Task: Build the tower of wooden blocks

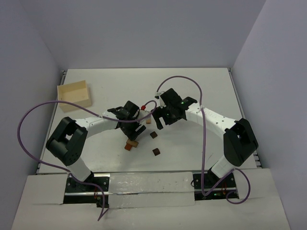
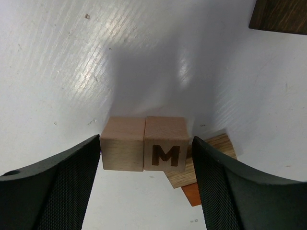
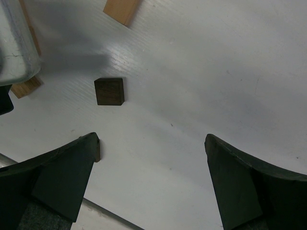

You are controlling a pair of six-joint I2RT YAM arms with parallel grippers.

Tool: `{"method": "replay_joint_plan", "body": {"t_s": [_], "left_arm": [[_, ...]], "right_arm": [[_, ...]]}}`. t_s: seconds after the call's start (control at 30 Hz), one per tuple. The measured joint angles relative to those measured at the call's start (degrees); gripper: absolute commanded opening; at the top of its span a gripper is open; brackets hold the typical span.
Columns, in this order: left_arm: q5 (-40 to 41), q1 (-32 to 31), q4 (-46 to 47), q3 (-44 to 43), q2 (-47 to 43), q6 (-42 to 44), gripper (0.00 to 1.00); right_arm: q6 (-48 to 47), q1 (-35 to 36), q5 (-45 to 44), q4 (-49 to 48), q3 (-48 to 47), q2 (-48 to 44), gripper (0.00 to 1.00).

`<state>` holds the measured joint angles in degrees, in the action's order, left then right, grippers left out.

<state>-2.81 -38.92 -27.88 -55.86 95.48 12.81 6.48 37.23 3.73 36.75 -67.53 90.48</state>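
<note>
The wood blocks (image 1: 153,134) lay scattered near the middle of the white tabletop (image 1: 201,86), between the two arms. In the left wrist view, two pale tan cubes sat side by side, touching: a plain cube (image 2: 123,143) on the left and a lettered cube (image 2: 165,143) on the right, with a dark capital "M" burned into its near face. No other writing could be read. A mid-tan block with visible grain (image 2: 218,153) and an orange-brown piece (image 2: 193,194) poked out from under or behind the lettered cube. A very dark brown block (image 2: 280,14) lay farther off, at the top right corner.

The left pincer (image 2: 145,143) had its jaws flanking the pale pair. The left finger (image 2: 72,182) seemed to touch the plain cube, but whether the pair was actually being squeezed could not be told.

The right pincer (image 3: 151,143) hung wide open and empty above bare tabletop. A dark square block (image 3: 109,91) lay ahead of its left finger, and a light tan block (image 3: 122,9) lay at the top edge.
</note>
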Motion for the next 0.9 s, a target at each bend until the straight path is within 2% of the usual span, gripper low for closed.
{"method": "replay_joint_plan", "body": {"t_s": [0.4,0.5,0.67,0.87,0.9], "left_arm": [[0.0,0.0,-1.1,-0.3,0.0,-2.2,0.76],[0.0,0.0,-1.1,-0.3,0.0,-2.1,0.72],[0.0,0.0,-1.1,-0.4,0.2,-1.6,0.61],[-0.1,0.0,-1.6,-0.7,0.2,-0.5,0.29],[-0.1,0.0,-2.0,-0.8,0.2,-0.1,0.28]], "right_arm": [[0.0,0.0,0.0,0.0,0.0,0.0,1.00],[0.0,0.0,0.0,0.0,0.0,0.0,1.00],[0.0,-0.1,0.0,0.0,0.0,0.0,1.00],[0.0,-0.6,0.0,0.0,0.0,0.0,1.00],[0.0,-1.0,0.2,0.0,0.0,0.0,1.00]]}}
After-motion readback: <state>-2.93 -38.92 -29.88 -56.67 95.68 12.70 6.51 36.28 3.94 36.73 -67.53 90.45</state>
